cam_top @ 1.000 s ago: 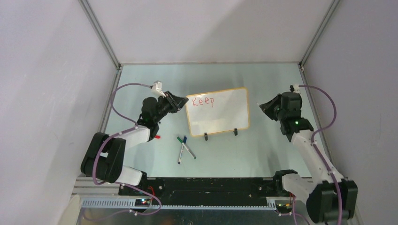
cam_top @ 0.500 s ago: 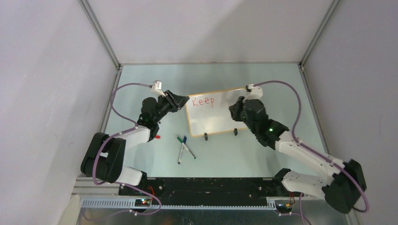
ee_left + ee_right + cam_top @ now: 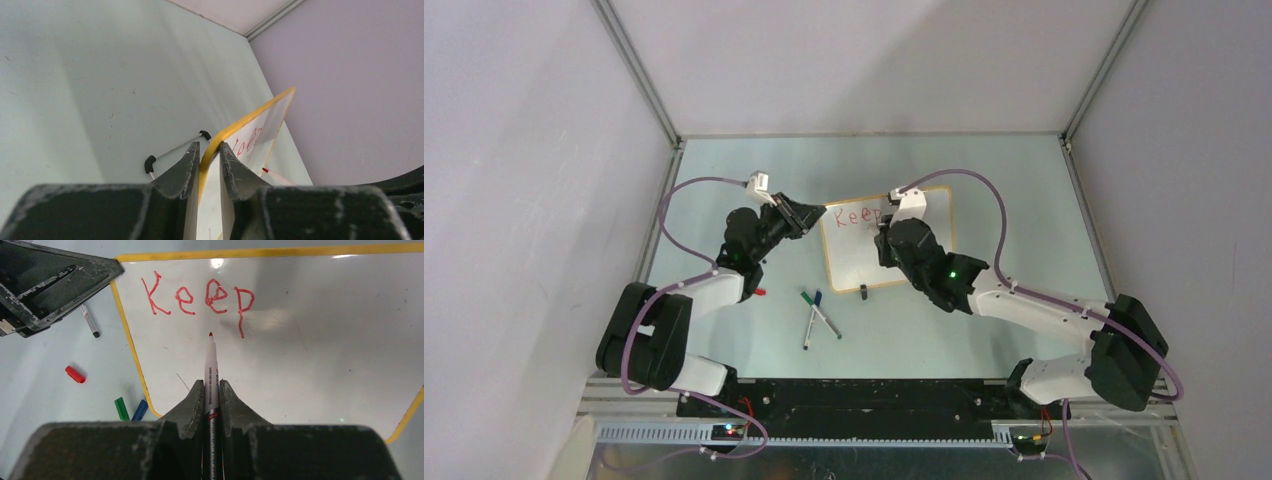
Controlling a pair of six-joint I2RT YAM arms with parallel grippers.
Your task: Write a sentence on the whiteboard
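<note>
Right tool clamped on red marker. Marker's long axis runs straight out from the jaws, tip aimed at bare board just under the sentence, which reads only "Keep". Step, I judge: starting line two. Next move needs the tip set down further left.

Whiteboard mid-bench, long axis left-right. Left tool pinches its left frame edge.
</note>
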